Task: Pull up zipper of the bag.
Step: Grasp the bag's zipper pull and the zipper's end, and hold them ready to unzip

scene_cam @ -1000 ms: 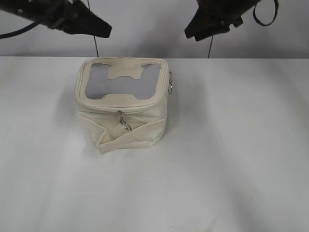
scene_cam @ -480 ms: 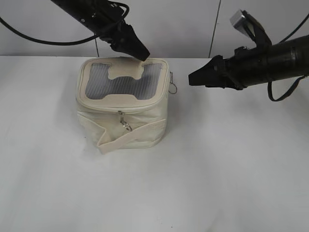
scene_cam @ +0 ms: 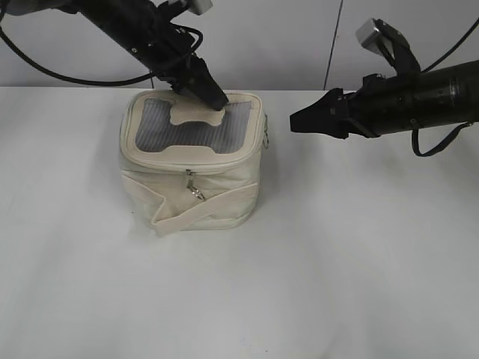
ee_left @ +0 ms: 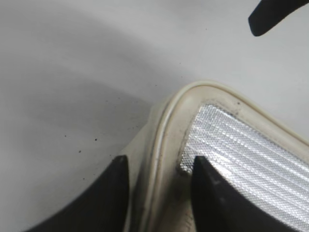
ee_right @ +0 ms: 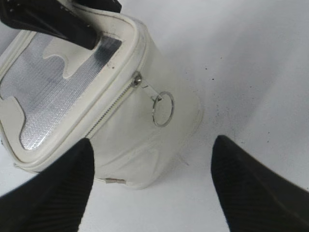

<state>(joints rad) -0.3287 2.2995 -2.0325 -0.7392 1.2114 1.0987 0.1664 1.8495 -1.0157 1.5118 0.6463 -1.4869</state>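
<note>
Left of centre on the white surface (scene_cam: 337, 269) sits the bag (scene_cam: 191, 161), its mesh top facing up. At its upper rim the left hand (scene_cam: 213, 97) presses down, fingers (ee_left: 212, 198) parted astride the rim's corner, clasping nothing that shows. To the right of the frame the right hand (scene_cam: 299, 121) hangs just beside the bag, fingers (ee_right: 251, 193) spread wide and empty. One zipper (ee_right: 118, 99) pull with a round ring dangles on the side facing it.

Slanted front exterior view; both wrist views close above the bag (scene_cam: 191, 161), shared by all.
</note>
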